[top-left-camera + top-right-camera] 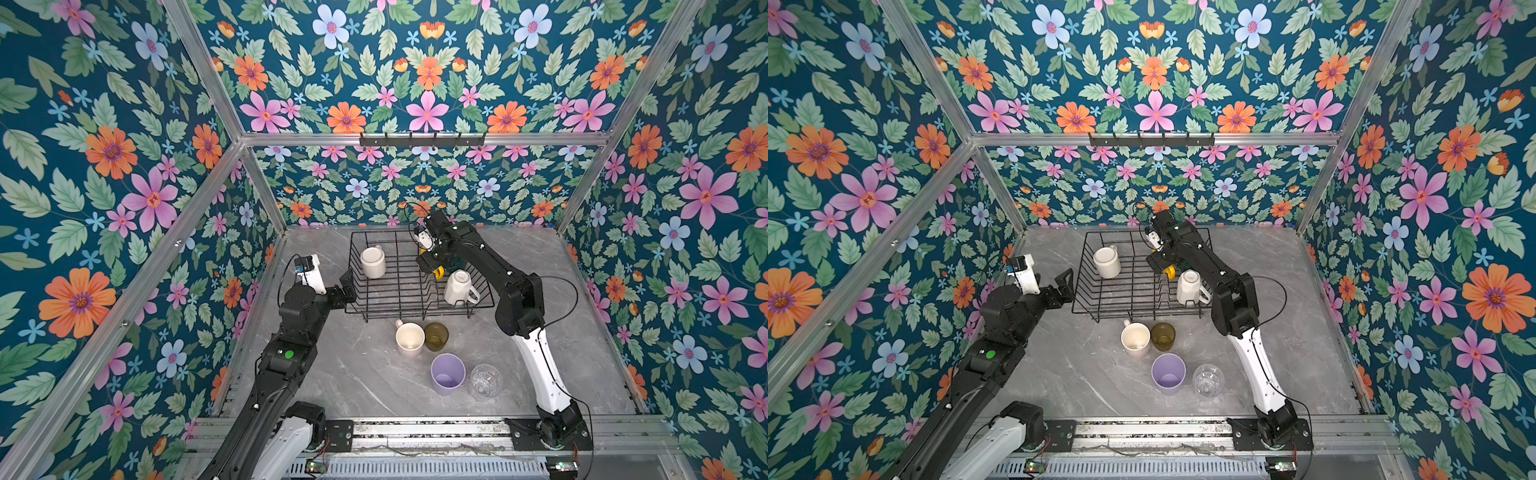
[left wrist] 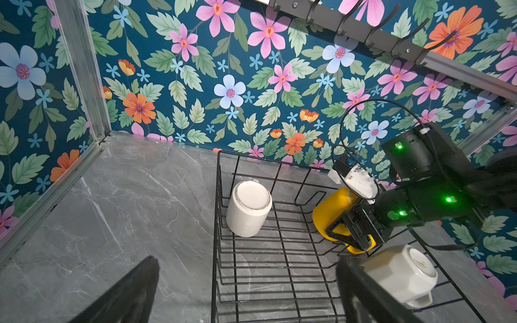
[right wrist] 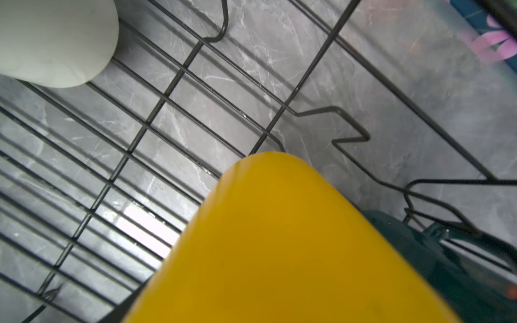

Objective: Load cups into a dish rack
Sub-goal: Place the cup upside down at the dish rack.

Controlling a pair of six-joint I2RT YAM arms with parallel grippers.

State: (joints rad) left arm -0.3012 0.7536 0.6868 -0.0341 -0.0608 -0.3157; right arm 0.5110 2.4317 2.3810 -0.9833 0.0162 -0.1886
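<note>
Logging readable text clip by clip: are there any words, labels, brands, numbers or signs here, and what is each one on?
No text in these views can be read.
Faceted white mug: there is small dark print on its upturned base in the left wrist view, too small to read.
Nothing else in any view shows lettering or numbers.

Grey marble tabletop, floral walls, black hook rail overhead
</note>
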